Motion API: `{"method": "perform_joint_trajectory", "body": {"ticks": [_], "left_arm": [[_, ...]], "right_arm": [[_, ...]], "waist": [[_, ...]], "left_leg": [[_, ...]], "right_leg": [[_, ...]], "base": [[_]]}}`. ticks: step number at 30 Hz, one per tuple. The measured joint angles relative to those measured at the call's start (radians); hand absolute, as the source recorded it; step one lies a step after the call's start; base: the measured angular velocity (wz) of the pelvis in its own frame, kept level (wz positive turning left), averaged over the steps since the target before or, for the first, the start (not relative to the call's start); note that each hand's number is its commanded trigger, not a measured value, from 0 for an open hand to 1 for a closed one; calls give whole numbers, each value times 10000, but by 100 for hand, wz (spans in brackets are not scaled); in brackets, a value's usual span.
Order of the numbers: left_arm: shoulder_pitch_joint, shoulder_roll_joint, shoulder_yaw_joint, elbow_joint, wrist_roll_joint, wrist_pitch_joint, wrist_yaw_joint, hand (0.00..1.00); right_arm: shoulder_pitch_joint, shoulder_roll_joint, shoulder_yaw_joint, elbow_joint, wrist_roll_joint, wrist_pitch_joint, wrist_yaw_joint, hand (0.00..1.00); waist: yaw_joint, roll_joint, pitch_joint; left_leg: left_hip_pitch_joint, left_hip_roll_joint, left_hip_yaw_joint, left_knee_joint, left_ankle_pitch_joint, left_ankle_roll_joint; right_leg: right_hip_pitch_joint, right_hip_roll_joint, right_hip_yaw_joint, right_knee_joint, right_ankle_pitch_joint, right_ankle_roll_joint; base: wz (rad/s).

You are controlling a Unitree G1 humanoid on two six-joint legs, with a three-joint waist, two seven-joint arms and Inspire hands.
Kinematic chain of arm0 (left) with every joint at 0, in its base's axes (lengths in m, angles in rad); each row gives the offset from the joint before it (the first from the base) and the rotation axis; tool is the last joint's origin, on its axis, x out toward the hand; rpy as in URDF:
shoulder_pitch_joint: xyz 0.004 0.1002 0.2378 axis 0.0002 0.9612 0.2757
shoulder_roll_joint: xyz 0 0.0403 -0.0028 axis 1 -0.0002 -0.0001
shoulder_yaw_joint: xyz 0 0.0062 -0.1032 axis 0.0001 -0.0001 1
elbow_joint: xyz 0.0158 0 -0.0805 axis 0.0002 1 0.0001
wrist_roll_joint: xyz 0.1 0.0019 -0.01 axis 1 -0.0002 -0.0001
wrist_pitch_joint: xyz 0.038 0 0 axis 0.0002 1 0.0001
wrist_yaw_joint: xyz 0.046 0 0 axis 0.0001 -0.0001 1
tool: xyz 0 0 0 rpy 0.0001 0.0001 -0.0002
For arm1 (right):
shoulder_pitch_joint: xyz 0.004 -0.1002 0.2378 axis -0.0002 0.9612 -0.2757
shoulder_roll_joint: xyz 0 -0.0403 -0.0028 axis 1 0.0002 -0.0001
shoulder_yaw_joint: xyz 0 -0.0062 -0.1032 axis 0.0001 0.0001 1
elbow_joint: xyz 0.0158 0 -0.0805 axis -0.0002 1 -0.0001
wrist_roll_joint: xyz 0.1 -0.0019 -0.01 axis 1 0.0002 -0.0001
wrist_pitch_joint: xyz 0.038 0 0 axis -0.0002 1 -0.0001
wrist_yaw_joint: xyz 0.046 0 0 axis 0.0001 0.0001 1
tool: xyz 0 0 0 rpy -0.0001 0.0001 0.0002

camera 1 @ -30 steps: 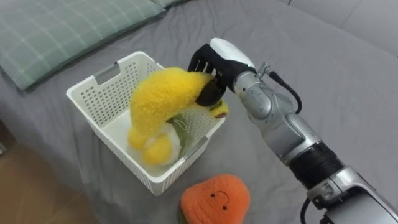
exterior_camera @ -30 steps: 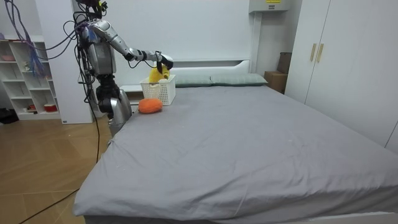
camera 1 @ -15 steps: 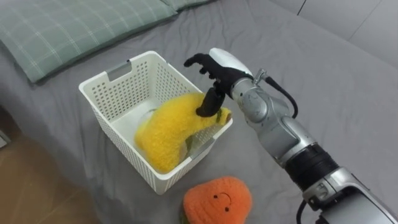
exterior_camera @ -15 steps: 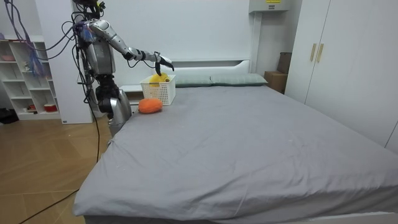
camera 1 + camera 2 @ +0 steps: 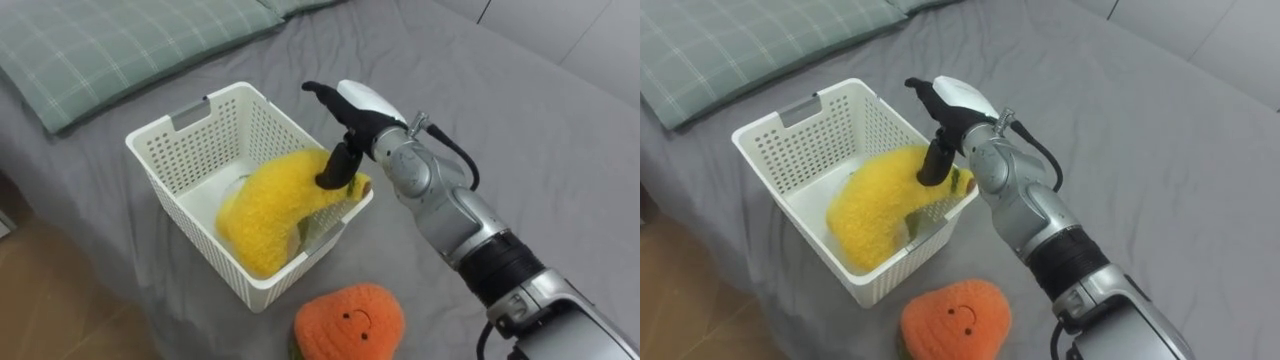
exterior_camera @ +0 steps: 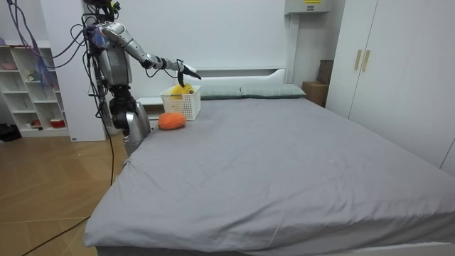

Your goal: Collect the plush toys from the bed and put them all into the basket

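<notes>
– Over the basket's 3 o'clock corner, what is the right hand (image 5: 358, 108) doing?

– It hangs just above the rim of the white basket (image 5: 190, 150). Its fingers (image 5: 318, 91) are stretched out straight toward 10 o'clock and grip nothing. The dark thumb (image 5: 334, 168) points down at 6 o'clock, and its tip meets the yellow plush toy (image 5: 270, 205).

– And where is that toy?

– Inside the basket. It lies curved along the wall on the 4 o'clock side. Its narrow end is propped on the rim right under the thumb, and its thick end is down near the 7 o'clock corner. Something pale and green shows beneath it, but I cannot tell what it is.

– Any other toy?

– Yes, an orange plush toy (image 5: 350, 320) with a small smiling face. It sits on the grey bed (image 5: 520, 130) at the basket's 5 o'clock, just beside the basket and apart from the hand.

– What else is around?

– A green checked pillow (image 5: 100, 40) lies at the basket's 11 o'clock, near it but not touching.

– How does the robot stand?

– By the room view, it stands upright on the wooden floor at the bed's head end, at the room view's left. Its right arm reaches out over the basket (image 6: 180, 102). A white shelf (image 6: 28, 85) is behind it, and a wardrobe (image 6: 384, 64) is at the room view's right.
</notes>
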Motion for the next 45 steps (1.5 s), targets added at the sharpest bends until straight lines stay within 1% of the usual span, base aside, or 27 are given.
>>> {"method": "perform_joint_trajectory", "body": {"ticks": [9,14,17,19,20,21,22,24,25,26,28,30,31,32,34,35,37,38,39,40,42,43,44,45], "left_arm": [[-37,0,32,1,206,14,21,0],[-34,-2,80,0,240,57,20,0],[-28,-3,109,0,545,126,20,0],[-27,-6,94,0,622,225,20,0],[-26,-6,81,1,617,241,20,0],[-31,-16,56,0,613,250,20,0],[-30,-18,42,0,604,259,20,0],[-29,-14,61,-1,604,285,21,0],[-34,0,78,0,606,290,20,0],[-36,7,77,0,607,290,20,0],[-52,10,77,-1,610,288,20,0],[-46,3,83,-1,605,290,20,0],[-69,3,83,-3,604,290,20,0],[-93,2,82,-3,596,289,20,0],[-125,-9,74,-78,570,288,20,0],[-126,-16,74,-96,572,285,20,0],[-127,-21,86,-108,610,282,20,0],[-139,-20,86,-108,615,281,20,0],[-197,-22,85,-107,607,280,20,0],[-268,-31,84,-107,593,276,20,0],[-304,-43,86,-106,595,218,20,0],[-367,-46,85,-53,594,207,20,0],[-393,-49,87,-8,589,214,21,0],[-404,-49,119,116,586,256,22,0]], "right_arm": [[0,-2,-8,284,109,-20,0,0],[0,-1,-61,274,103,-49,-1,0],[-1,-10,-616,264,126,-138,-12,0],[-11,-52,-967,253,194,-138,-116,0],[-11,-61,-1016,253,269,-138,-145,0],[-12,-115,-1040,248,461,-137,-204,0],[-11,-143,-1051,249,598,-138,-243,0],[-10,-242,-1068,248,913,-137,-245,0],[-10,-345,-1159,248,1281,-137,-247,0],[-10,-403,-1216,248,1473,-134,-257,0],[-11,-727,-1261,249,1793,-135,-401,0],[-11,-874,-1311,249,1834,-136,-500,0],[-11,-928,-1404,248,1864,-137,-585,0],[-11,-950,-1485,249,1883,-141,-604,0],[-10,-986,-1892,243,2060,-177,-715,0],[-9,-987,-2008,238,2083,-177,-760,0],[-10,-1004,-2333,138,2154,-180,-978,0],[-11,-1007,-2416,94,2156,-188,-1021,0],[-10,-1014,-2557,17,2184,-198,-1140,0],[-9,-1014,-2675,-32,2238,-215,-1234,0],[-7,-1021,-2788,-63,2411,-222,-1325,0],[-8,-1065,-2830,-78,2538,-222,-1382,0],[-3,-1074,-2844,-77,2622,-222,-1410,0],[35,-1077,-2847,-78,2827,-224,-1471,0]], "waist": [[-29,49,33],[-111,63,34],[-174,95,10],[-308,120,-53],[-344,148,-53],[-443,171,-79],[-566,208,-86],[-668,248,-100],[-814,254,-106],[-865,255,-106],[-1067,260,-108],[-1110,298,-113],[-1133,318,-131],[-1162,326,-136],[-1421,346,-139],[-1452,360,-145],[-1624,431,-192],[-1679,446,-203],[-1810,471,-215],[-1914,491,-218],[-1982,521,-222],[-2169,516,-221],[-2209,519,-220],[-2247,536,-212]], "left_leg": [[131,4,24,-3,-2,-1],[134,-1,24,9,-2,0],[102,-10,33,10,-2,1],[92,-14,34,11,1,6],[94,-13,37,11,6,12],[95,-10,57,12,12,17],[113,5,112,6,15,20],[167,32,306,-36,15,20],[180,33,314,-38,15,21],[188,32,331,-37,15,21],[243,39,424,-36,17,27],[353,84,618,-61,14,38],[384,122,754,-90,7,42],[400,145,835,-102,3,44],[412,171,913,-133,4,43],[427,182,960,-147,4,43],[517,214,1119,-227,4,44],[524,214,1124,-229,3,44],[548,213,1142,-239,3,44],[629,227,1260,-275,3,44],[732,258,1429,-369,3,44],[795,261,1448,-388,3,44],[821,265,1476,-409,3,44],[907,291,1608,-460,1,43]], "right_leg": [[96,10,89,-4,0,0],[101,13,159,-4,0,0],[62,12,278,-2,0,0],[57,12,296,2,0,0],[59,12,296,3,0,0],[58,12,307,4,0,0],[56,14,344,4,0,0],[39,29,505,5,1,0],[49,28,517,9,1,-1],[50,27,537,14,1,-1],[47,31,678,21,5,-1],[37,56,916,35,18,-5],[7,81,1048,37,42,-4],[-10,94,1106,37,56,-11],[-52,109,1171,41,76,-20],[-60,116,1213,42,81,-26],[-77,140,1402,52,86,-31],[-78,141,1418,51,86,-31],[-72,143,1447,49,87,-30],[-75,154,1558,51,86,-30],[-65,175,1704,54,90,-34],[-64,174,1708,58,90,-34],[-62,176,1733,60,90,-33],[-63,198,1878,66,92,-35]], "base": [[0],[0],[0],[0],[0],[0],[-6],[-16],[-12],[-6],[-12],[-28],[-33],[-24],[-13],[-18],[-22],[-11],[-10],[-18],[-24],[-14],[-17],[-28]]}}
